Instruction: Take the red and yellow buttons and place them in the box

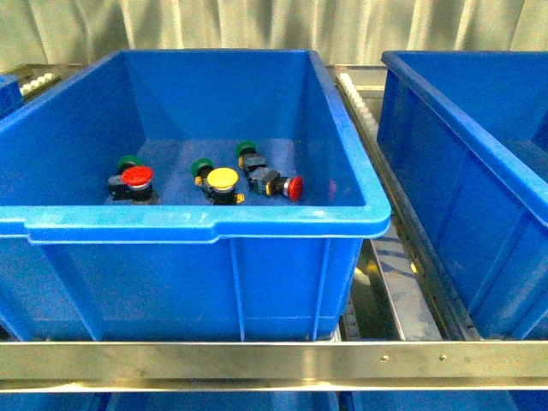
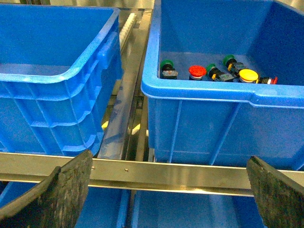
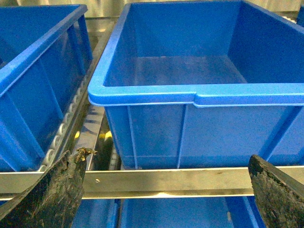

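Left gripper (image 2: 170,159), right gripper (image 3: 166,156): both spread wide, nothing held. Upright red button (image 1: 136,176), yellow button (image 1: 223,178), tipped red button (image 1: 294,187) seen on bin (image 1: 197,224) floor among green-capped switches (image 1: 200,165). Straight-down descent over cap advised, green neighbours avoided.

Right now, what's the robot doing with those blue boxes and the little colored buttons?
Nothing is being handled yet. Two red buttons, one yellow button and three green ones lie in the middle blue bin. The left end effector is open and holds nothing, facing that bin from in front. The right end effector is open too, facing the neighbouring blue bin, where no buttons show. No button has been picked up.
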Controlling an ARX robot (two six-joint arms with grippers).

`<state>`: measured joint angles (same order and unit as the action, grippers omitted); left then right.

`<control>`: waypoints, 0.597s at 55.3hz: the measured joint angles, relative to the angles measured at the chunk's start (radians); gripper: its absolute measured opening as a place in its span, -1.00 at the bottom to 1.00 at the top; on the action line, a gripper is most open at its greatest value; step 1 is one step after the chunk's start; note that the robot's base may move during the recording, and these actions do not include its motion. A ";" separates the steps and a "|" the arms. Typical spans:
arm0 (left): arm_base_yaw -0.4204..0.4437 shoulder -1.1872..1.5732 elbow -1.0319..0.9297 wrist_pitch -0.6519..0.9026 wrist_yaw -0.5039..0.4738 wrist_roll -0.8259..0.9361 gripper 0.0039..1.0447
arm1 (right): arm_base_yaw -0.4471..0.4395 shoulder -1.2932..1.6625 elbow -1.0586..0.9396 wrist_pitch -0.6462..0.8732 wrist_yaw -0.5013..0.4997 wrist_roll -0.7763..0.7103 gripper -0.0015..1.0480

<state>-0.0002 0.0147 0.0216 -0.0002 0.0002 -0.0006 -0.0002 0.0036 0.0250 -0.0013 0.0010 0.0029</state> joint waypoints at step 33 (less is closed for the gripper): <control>-0.001 0.001 0.000 -0.002 -0.006 -0.004 0.85 | 0.000 0.000 0.000 0.000 0.000 0.000 0.88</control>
<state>-0.0013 0.0154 0.0219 -0.0017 -0.0055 -0.0048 -0.0002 0.0036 0.0250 -0.0013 0.0010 0.0029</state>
